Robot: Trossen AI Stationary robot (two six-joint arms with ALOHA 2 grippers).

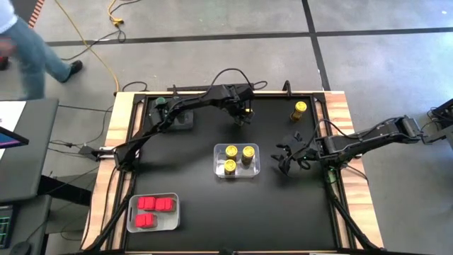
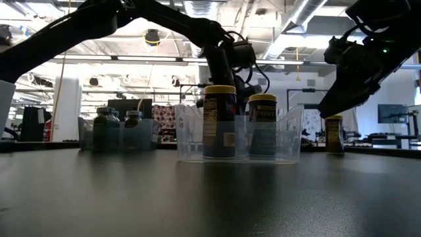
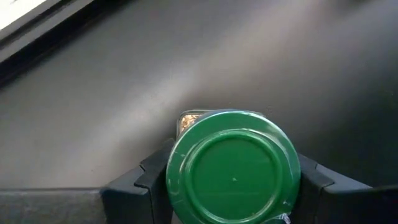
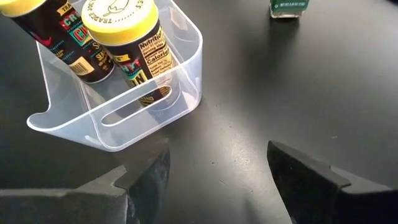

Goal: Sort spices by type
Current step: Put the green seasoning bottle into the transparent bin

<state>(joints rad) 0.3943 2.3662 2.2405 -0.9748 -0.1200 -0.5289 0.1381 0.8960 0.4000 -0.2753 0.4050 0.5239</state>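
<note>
One green-lidded jar (image 3: 233,168) sat upright between the fingers (image 3: 146,180) of the left gripper (image 1: 241,113) near the table's (image 1: 283,212) far edge, its long axis vertical and its smooth round plastic lid facing the wrist camera; the fingers were closed on its sides. The grey bin (image 1: 178,113) holding other green-lidded jars lay further left along that edge. Three yellow-lidded jars stood in the clear bin (image 1: 237,161) at centre. The right gripper (image 1: 291,156) waited beside it, fingers wide and empty.

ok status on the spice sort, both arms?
Left gripper shut on green-lidded jar, far side of table. Right gripper open, empty, beside clear bin of yellow-lidded jars. One yellow-lidded jar still loose. Nothing blocking.
</note>
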